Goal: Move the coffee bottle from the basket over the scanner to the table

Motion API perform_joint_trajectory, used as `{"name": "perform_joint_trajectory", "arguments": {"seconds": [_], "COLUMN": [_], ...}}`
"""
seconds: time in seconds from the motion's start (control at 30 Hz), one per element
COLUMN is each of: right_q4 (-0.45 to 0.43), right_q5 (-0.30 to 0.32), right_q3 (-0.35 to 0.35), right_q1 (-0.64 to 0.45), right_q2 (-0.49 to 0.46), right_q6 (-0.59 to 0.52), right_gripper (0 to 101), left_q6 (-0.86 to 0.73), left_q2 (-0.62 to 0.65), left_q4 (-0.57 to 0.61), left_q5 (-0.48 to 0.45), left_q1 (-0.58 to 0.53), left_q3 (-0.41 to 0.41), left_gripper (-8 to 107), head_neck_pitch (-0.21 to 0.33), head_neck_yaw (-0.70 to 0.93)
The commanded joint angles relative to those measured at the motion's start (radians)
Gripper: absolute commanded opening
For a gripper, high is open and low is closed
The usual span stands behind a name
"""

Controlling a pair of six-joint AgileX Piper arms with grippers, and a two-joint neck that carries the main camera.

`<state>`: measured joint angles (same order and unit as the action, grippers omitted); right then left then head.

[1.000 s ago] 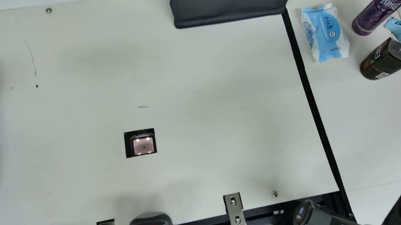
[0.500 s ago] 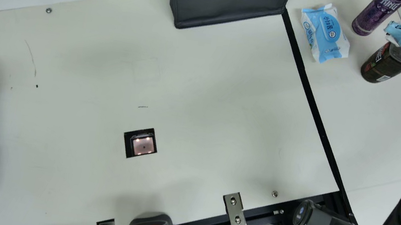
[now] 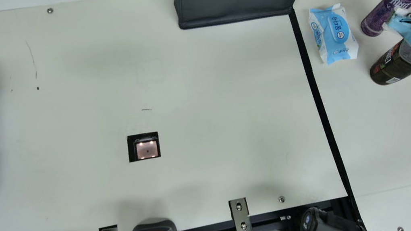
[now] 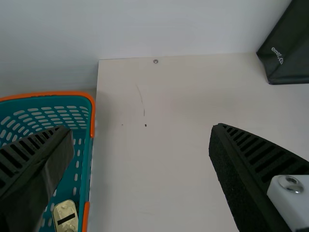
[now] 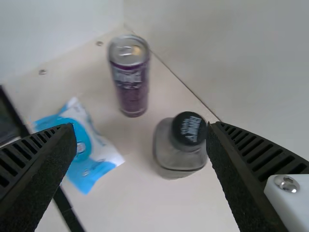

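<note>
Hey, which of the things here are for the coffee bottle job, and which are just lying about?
For the job:
- coffee bottle, upright near the can
- basket
- scanner window, set into the table
- table

Just lying about:
- blue-and-white wipes pack
- purple can
- black bag

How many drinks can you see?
2. A purple can and the coffee bottle with the black cap, both standing near the blue packet. The basket might be hiding more.
</note>
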<state>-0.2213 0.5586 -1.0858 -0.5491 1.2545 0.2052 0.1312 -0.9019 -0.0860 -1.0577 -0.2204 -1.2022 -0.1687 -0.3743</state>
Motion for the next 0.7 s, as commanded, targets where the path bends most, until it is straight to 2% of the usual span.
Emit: {"name": "perform_joint_trajectory", "arguments": {"seconds": [0.0,0.37,0.4,0.43,0.67], "right_q4": [0.021,0.051,0.049,0.055,0.094], "right_q5": [0.036,0.199,0.211,0.192,0.327], "right_q3": [-0.001,-0.023,-0.026,-0.025,-0.055], "right_q1": [0.053,0.259,0.276,0.244,0.343], "right_q2": [-0.051,-0.215,-0.228,-0.212,-0.302], "right_q6": [-0.037,-0.115,-0.114,-0.116,-0.140], "right_gripper": [95,95,95,95,95], "left_q6": [0.000,0.000,0.000,0.000,-0.084], "left_q2": [0.000,0.000,0.000,0.000,0.093], "left_q4": [0.000,0.000,0.000,0.000,0.071], "left_q5": [0.000,0.000,0.000,0.000,-0.099], "left_q1": [0.000,0.000,0.000,0.000,0.122], "left_q3": [0.000,0.000,0.000,0.000,-0.001], "left_gripper": [90,90,90,90,90], "head_neck_pitch": [0.030,0.030,0.030,0.030,0.030], "head_neck_yaw": [-0.002,-0.002,-0.002,-0.002,0.161]}}
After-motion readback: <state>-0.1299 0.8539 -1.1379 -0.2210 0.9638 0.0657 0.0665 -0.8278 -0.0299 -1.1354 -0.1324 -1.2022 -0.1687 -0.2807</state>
